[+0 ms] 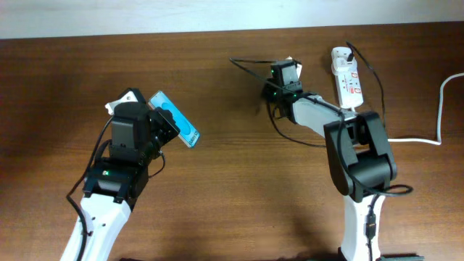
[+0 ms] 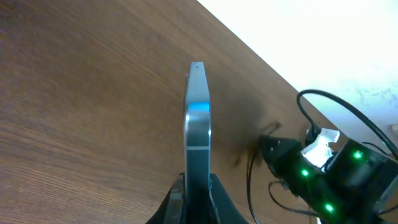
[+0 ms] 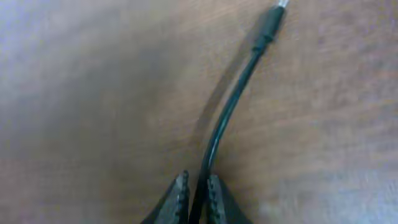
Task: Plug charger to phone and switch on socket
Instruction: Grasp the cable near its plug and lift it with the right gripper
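Note:
My left gripper (image 1: 154,122) is shut on the phone (image 1: 176,119), a slim phone with a cyan-blue screen, and holds it tilted above the table. In the left wrist view the phone (image 2: 198,118) stands edge-on between the jaws (image 2: 198,196). My right gripper (image 1: 274,83) is shut on the charger (image 1: 250,67), a thin black cable. In the right wrist view the cable (image 3: 227,112) runs up from the jaws (image 3: 198,186) to its connector tip (image 3: 272,18), which lies free over the wood. The white socket (image 1: 346,80) lies at the back right.
A thick white cord (image 1: 439,109) runs from the socket toward the right edge. Slack black cable loops on the table below the right wrist (image 1: 290,134). The right gripper with green lights shows in the left wrist view (image 2: 329,174). The table's far edge meets a white wall.

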You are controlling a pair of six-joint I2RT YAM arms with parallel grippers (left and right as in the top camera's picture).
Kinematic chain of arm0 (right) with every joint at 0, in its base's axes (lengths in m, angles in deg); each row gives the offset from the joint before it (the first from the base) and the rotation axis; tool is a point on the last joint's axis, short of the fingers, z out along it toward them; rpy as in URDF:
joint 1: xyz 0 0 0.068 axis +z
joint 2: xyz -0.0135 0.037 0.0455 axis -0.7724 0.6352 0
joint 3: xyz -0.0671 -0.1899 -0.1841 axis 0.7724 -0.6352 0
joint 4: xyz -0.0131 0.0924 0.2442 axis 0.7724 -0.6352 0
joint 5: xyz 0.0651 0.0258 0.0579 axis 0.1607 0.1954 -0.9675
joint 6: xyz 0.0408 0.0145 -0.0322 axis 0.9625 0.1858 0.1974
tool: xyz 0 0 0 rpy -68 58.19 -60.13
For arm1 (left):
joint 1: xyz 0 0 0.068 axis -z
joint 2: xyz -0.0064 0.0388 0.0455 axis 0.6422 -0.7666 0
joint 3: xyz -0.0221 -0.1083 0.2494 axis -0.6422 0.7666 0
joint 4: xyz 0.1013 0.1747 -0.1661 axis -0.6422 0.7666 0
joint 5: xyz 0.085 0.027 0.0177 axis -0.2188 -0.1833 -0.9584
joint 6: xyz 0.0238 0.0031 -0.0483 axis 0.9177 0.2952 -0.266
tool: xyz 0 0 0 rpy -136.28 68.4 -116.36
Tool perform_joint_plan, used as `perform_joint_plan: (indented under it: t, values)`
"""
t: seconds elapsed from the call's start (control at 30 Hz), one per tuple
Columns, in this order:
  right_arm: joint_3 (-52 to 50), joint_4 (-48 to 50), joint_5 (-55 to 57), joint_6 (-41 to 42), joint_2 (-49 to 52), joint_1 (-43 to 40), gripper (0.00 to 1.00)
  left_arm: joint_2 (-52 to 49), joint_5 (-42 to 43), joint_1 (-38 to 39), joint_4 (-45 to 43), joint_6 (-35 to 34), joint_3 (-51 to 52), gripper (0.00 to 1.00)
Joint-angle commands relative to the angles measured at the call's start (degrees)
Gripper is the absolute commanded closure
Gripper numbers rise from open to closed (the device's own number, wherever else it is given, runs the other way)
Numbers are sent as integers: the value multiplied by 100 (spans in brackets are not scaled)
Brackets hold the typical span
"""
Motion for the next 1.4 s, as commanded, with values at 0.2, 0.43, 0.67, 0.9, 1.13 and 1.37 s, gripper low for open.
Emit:
perform_joint_plan:
  t: [0.2,0.43,0.67,0.9,1.13,1.37]
  values:
    - [-98,-2339,-282,-162,-706,26,96,44,-35,-28,-28,76,-42,100]
    - [-98,-4164,-282,-254,-1829,26,96,46,-37,-28,170,74,-42,100]
    - [-105,-5431,-260,-710,-1941,393,96,46,190,-24,245,39,-42,100]
    - [-181,-5678,-262,-879,-1939,852,95,46,431,-24,247,31,-42,100]
    - [-439,-5722,-262,-876,-1939,861,95,46,636,-24,256,31,-42,100]
    - [-555,-5956,-282,-874,-1939,852,71,46,634,-24,352,31,-42,100]
